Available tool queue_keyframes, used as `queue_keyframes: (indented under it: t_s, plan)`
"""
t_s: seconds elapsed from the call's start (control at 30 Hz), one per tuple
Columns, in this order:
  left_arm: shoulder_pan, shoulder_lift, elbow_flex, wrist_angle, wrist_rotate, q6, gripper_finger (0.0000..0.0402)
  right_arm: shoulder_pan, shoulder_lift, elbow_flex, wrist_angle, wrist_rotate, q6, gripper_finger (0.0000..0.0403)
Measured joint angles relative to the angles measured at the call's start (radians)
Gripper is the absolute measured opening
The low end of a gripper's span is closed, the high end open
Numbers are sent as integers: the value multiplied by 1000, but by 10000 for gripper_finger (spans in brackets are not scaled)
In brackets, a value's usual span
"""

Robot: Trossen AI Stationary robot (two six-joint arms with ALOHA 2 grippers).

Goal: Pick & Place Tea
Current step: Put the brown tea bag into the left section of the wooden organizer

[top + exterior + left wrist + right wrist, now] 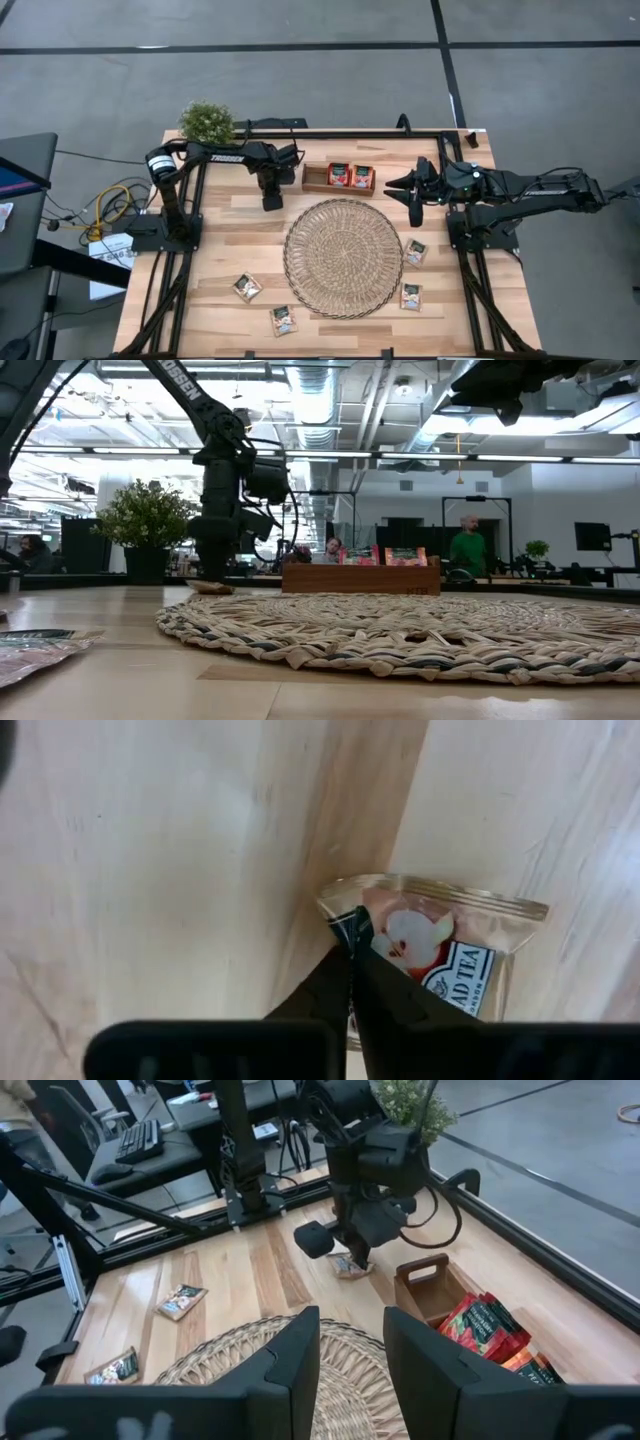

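Your surface (220,250) is pale planked wood with a visible grain, framed by dark metal rails. At its centre lies the round woven straw mat (343,257), coiled and rough, with a loose, ragged rim in the low view. Behind the mat stands the small brown wooden tray (338,178), a box with a cut-out handle in its end wall; it holds red-orange sachets (351,175) standing upright side by side. A small bushy potted plant (207,122) sits at the far left corner.

Your left pincer (350,945) is down at the surface just left of the tray and behind the mat's far-left edge. Its two dark fingers are clenched together on the corner of one tea sachet (440,955), which lies flat on the wood right under the tips. That sachet is a flat, glossy square packet with a crimped, sealed edge, a pale apple picture and dark print.

Your right pincer (414,192) hangs above the surface just right of the tray, fingers parted and grasping nothing.

Four more whitish sachets lie flat and loose on the wood: two near the mat's front left (247,288), two beside its right edge (415,252).
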Motion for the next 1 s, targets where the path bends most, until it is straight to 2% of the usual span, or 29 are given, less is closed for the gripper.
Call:
queue_keyframes:
  t_s: [0.1,0.2,0.33,0.47,0.6,0.77,1.0]
  plan:
    - [-4,-5,62,-65,-26,-1,1,0,0,0,0,0,0,104]
    - [-17,-61,135,-65,-63,-11,1,0,0,0,0,0,0,104]
    - [-59,-107,234,-69,-189,-8,0,0,0,0,-1,0,-2,104]
    - [-123,-142,325,6,-325,47,0,0,0,0,-1,0,-7,104]
    - [-202,-137,342,155,-413,148,0,0,0,0,-2,0,-9,104]
    - [-276,-69,343,305,-591,283,0,0,0,0,-13,0,-9,104]
    - [-313,54,342,351,-829,297,0,-1,0,0,-16,-1,-9,104]
